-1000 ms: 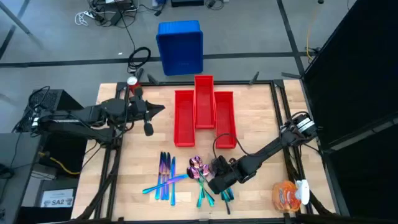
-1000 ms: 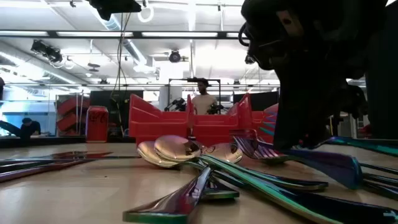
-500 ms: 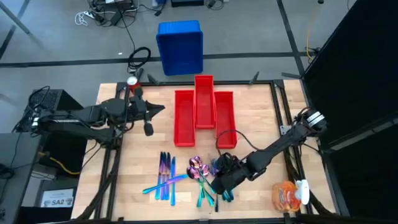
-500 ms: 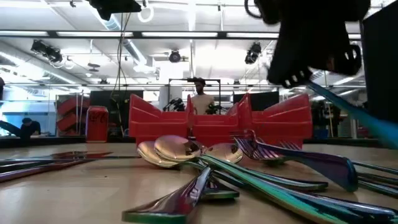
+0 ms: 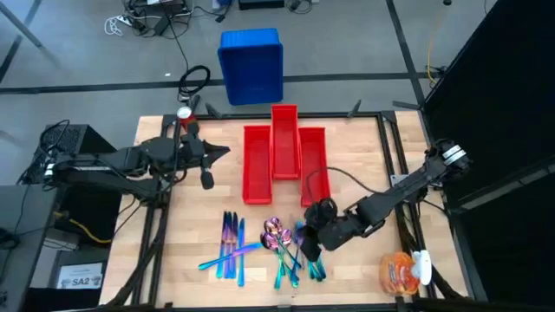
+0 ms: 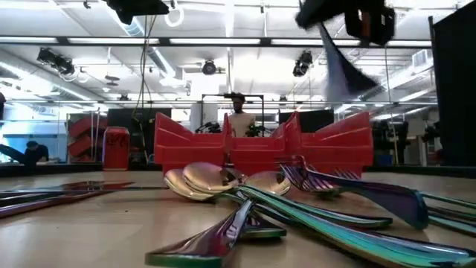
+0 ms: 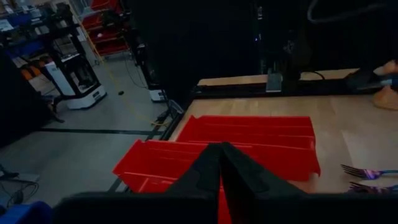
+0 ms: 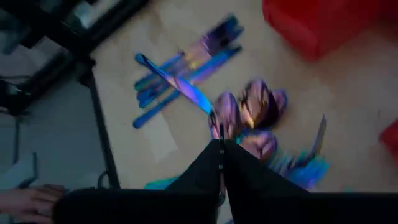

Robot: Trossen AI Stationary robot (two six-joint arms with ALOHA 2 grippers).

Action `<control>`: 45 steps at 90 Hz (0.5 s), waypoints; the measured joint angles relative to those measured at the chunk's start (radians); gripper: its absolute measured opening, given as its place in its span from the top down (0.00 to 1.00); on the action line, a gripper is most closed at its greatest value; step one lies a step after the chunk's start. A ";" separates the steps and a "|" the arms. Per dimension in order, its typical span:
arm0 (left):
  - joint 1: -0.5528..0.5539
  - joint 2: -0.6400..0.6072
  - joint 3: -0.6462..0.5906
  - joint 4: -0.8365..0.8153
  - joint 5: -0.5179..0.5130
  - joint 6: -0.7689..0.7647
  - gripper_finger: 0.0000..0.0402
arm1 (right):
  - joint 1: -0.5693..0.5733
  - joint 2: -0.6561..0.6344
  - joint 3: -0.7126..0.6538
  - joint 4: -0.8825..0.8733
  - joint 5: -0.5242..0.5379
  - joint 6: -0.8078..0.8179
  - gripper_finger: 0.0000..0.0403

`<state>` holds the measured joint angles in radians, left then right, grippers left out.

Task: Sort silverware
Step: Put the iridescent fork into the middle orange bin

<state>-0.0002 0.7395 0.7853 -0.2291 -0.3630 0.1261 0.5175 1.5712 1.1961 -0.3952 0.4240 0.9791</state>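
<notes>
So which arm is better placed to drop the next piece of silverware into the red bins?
The right. Its claw is shut on a utensil lifted off the table, just short of the red bins. The left claw is shut and empty, beside the bins and away from the silverware.

"SA2" on a white label (image 5: 80,279) at the floor beside the table's left edge

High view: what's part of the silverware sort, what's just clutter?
Job: silverware on the table; one piece held up by the right arm, jaws shut on it; red bins.
Lying about: red can; blue crate on the floor; orange bundle; left arm, waiting at the table's left, jaws shut.
</notes>
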 joint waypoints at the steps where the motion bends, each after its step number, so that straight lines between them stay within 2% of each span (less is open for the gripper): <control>1: 0.000 0.000 0.000 0.000 0.000 0.000 1.00 | -0.004 -0.005 0.000 0.003 0.000 -0.009 1.00; 21: 0.000 0.000 0.000 0.000 0.000 0.000 1.00 | -0.129 -0.084 0.068 -0.007 0.002 -0.243 1.00; 38: 0.000 0.000 0.000 0.000 0.000 0.000 1.00 | -0.310 -0.087 0.197 -0.081 0.000 -0.449 1.00; 45: 0.000 0.000 0.000 0.000 0.000 0.000 1.00 | -0.398 -0.087 0.250 -0.119 -0.034 -0.501 1.00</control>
<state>-0.0002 0.7395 0.7849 -0.2295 -0.3630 0.1261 0.1194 1.4845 1.4465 -0.5137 0.3898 0.4781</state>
